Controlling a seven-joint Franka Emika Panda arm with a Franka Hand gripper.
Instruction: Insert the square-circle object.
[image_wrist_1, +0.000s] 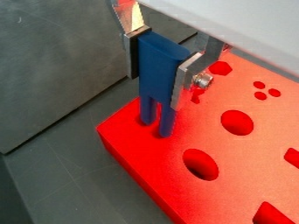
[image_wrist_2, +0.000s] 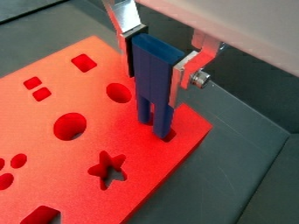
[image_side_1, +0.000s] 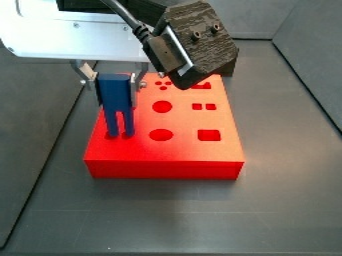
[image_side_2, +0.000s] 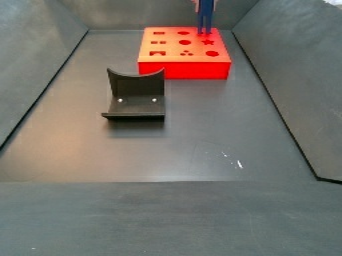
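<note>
"Two silver fingers (image_wrist_1: 131, 39) of the gripper (image_wrist_1: 163, 54) clamp the square-circle object (image_wrist_1: 156, 74) by its blue block body, both wrist views show. Where is it standing?"

"Upright over the red board (image_side_1: 187, 145), its two legs pointing down at a corner of the slab. In a side view the piece (image_side_1: 116, 100) hangs by the board's left edge, the leg tips at the red surface. Whether they are inside a hole or only touching the top, the pictures do not settle."

"And the board itself?"

"It lies flat on the dark grey floor (image_side_2: 174, 150), toward the far edge of the work area in a side view (image_side_2: 181, 55), with round, square and star-shaped cut-outs (image_wrist_2: 108, 169) across its face."

"Anything else down there?"

"A dark grey curved block (image_side_2: 134, 97) sits near the middle of the floor, close to the board. The blue piece (image_side_2: 207, 15) shows only as a sliver at the far edge."
</note>
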